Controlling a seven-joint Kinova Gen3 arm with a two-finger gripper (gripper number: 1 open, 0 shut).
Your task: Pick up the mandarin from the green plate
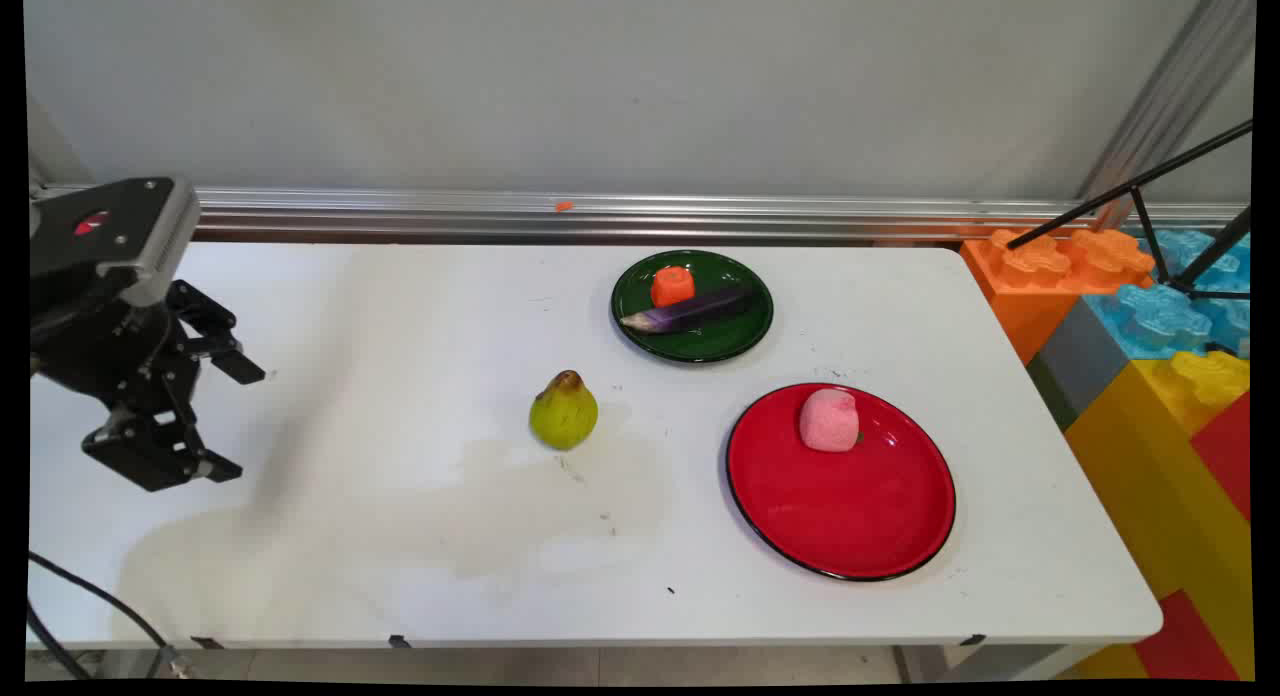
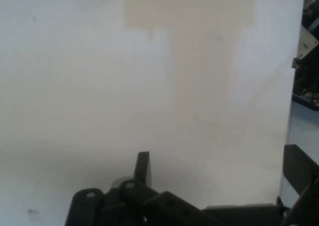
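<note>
From my seat the arm (image 1: 95, 266) is cut off by the main view's left edge. A black cable (image 1: 90, 601) runs out at the near-left corner. The coloured blocks (image 1: 1150, 356) are clipped at the right. My hand view is blurred, showing mostly bare table (image 2: 149, 86).

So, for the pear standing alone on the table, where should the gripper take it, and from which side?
Probably from above, closing on the wide lower belly of the pear. It stands upright with its narrow brown top up, and bare table surrounds it. The gripper is open, far to its left, holding nothing.
</note>
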